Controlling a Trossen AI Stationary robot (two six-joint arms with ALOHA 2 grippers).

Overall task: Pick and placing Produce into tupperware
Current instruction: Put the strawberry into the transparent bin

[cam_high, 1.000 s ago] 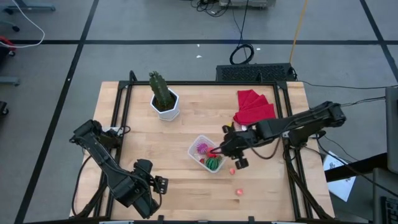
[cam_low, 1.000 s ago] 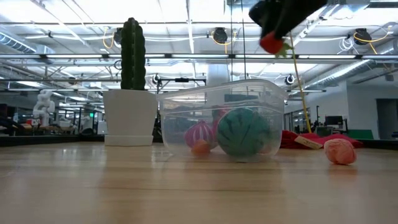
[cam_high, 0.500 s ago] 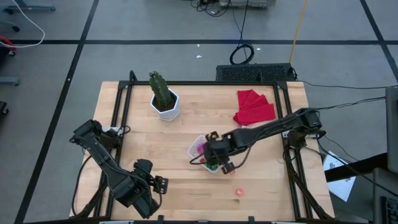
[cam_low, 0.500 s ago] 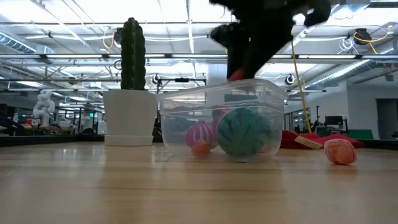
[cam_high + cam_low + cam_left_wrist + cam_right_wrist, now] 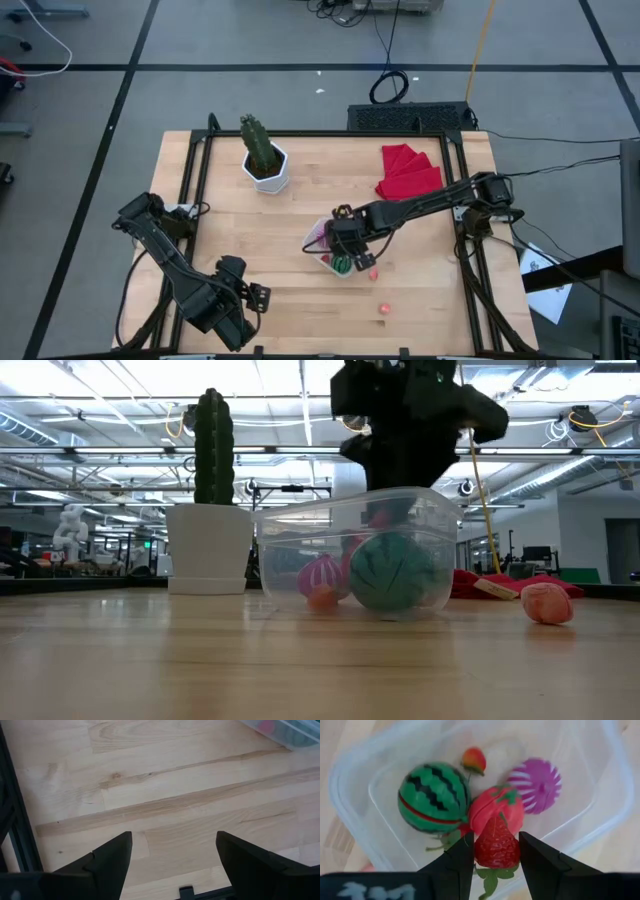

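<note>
Tupperware (image 5: 322, 243), clear, mid-table: holds a striped green melon (image 5: 433, 797), a purple ridged piece (image 5: 536, 784), a pink-red fruit (image 5: 495, 809) and a small orange-red berry (image 5: 474, 759). Right gripper (image 5: 496, 851) hangs directly over it, fingers clamped on a red strawberry (image 5: 496, 845). Left gripper (image 5: 172, 852), fingers spread and empty, waits near the table's (image 5: 430, 300) front edge; two pink berries lie loose on the wood.

Two dark fingers (image 5: 112, 862) of the left gripper (image 5: 172, 865) are hanging spread over the wooden bench (image 5: 165, 795); a clear tupperware (image 5: 280, 730) corner is showing beyond.

Right end effector (image 5: 495, 851) clamped mid-table; left end effector (image 5: 172, 855) parked, apparently open.
</note>
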